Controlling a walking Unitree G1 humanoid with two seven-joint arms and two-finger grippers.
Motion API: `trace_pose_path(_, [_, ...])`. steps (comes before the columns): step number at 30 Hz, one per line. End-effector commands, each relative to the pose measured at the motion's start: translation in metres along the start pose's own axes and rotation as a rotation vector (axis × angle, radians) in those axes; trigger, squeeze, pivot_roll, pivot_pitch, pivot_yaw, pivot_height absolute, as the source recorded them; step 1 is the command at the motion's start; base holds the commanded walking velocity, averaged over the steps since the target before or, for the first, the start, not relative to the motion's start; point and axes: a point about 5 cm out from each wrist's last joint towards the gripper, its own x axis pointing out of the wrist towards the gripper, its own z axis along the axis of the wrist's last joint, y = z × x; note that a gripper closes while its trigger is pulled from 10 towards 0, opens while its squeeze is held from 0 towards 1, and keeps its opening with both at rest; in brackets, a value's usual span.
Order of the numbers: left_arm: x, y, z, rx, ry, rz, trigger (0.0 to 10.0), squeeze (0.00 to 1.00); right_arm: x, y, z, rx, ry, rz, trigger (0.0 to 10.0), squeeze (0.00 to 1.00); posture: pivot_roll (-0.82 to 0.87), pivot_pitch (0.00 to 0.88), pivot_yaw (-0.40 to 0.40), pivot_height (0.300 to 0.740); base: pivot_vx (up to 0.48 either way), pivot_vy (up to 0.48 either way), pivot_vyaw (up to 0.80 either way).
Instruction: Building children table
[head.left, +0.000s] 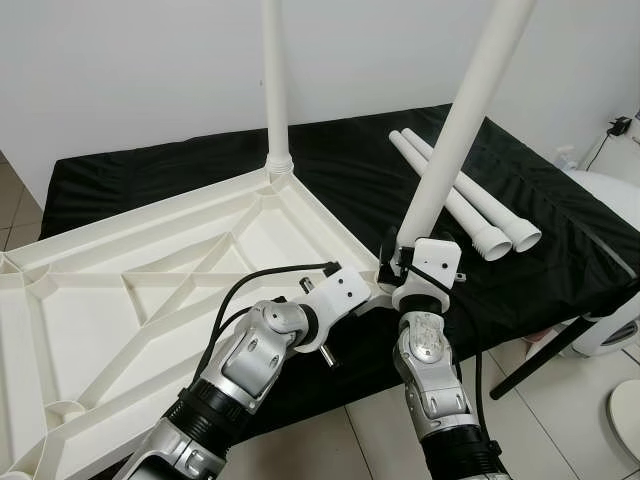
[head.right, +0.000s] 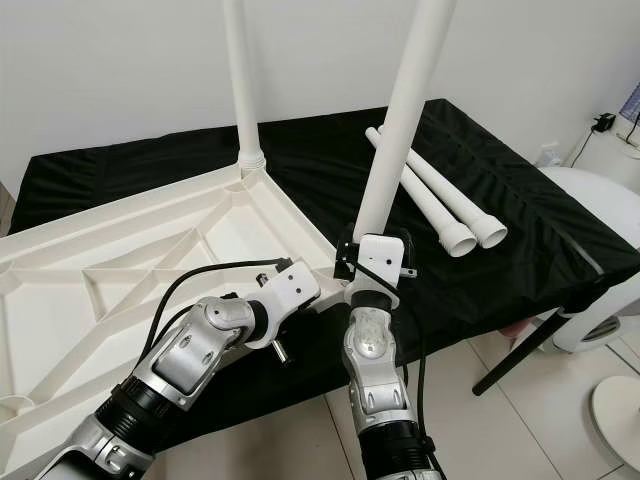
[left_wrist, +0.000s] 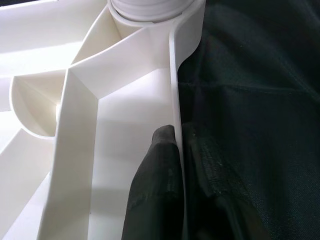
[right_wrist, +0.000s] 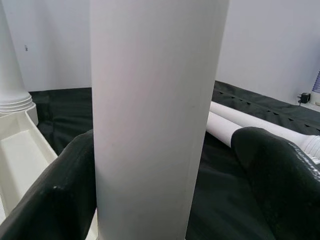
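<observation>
Lying upside down across the left half of the frame on a black cloth-covered table (head.left: 330, 170): a white ribbed plastic tabletop (head.left: 120, 290), underside up, its near right corner reaching toward frame centre. Standing in the far corner socket, at upper centre: one long white plastic tube leg (head.left: 275, 80), long axis vertical, running out past the top edge. Rising from lower centre toward the upper right: a second white tube leg (head.left: 455, 120), long axis tilted slightly right of upright, lower end down at the tabletop's near right corner, upper end cut off by the top of the frame. Open around that tilted leg near its base: the right gripper (right_wrist: 165, 200), one black finger (right_wrist: 55, 195) on each side of the tube in the right wrist view. Pinched on the thin raised rim of the tabletop, just left of the tilted leg's base: the left gripper (left_wrist: 176, 170), one finger inside the rim and one outside over the black cloth. Resting flat on the cloth at right of centre: two spare white tube legs (head.left: 465, 200), side by side, long axes running diagonally from upper left to lower right, flared threaded ends toward the lower right. Behind, a plain white wall (head.left: 140, 70); below, pale tiled floor (head.left: 570, 410); at the far right edge, part of a white rounded object (head.left: 610, 200).
</observation>
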Motion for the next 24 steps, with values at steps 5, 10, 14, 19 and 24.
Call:
trace_pose_path(5, [-0.005, 0.011, 0.008, 0.018, -0.028, 0.097, 10.0, 0.00, -0.003, -0.012, -0.013, 0.005, 0.060, -0.026, 10.0, 1.00, -0.07, 0.074, 0.022, 0.740, 0.000, 0.000, 0.00])
trace_pose_path(10, [-0.006, 0.011, 0.008, 0.018, -0.028, 0.097, 10.0, 0.00, -0.003, -0.011, -0.015, 0.038, 0.077, 0.030, 10.0, 1.00, -0.06, 0.071, 0.019, 0.740, 0.000, 0.000, 0.00])
trace_pose_path(14, [-0.006, 0.010, 0.007, 0.016, -0.028, 0.095, 10.0, 0.00, 0.001, -0.013, -0.019, 0.083, 0.108, 0.174, 10.0, 0.60, -0.07, 0.071, 0.015, 0.740, 0.000, 0.000, 0.00])
trace_pose_path(19, [-0.005, 0.008, 0.007, 0.015, -0.029, 0.091, 10.0, 0.00, 0.005, -0.018, -0.020, 0.102, 0.129, 0.333, 10.0, 0.00, -0.07, 0.066, 0.013, 0.740, 0.000, 0.000, 0.00])
trace_pose_path(24, [-0.004, 0.007, 0.007, 0.014, -0.030, 0.090, 10.0, 0.00, 0.010, -0.021, -0.018, 0.132, 0.139, 0.427, 10.0, 0.00, -0.07, 0.062, 0.010, 0.740, 0.000, 0.000, 0.00])
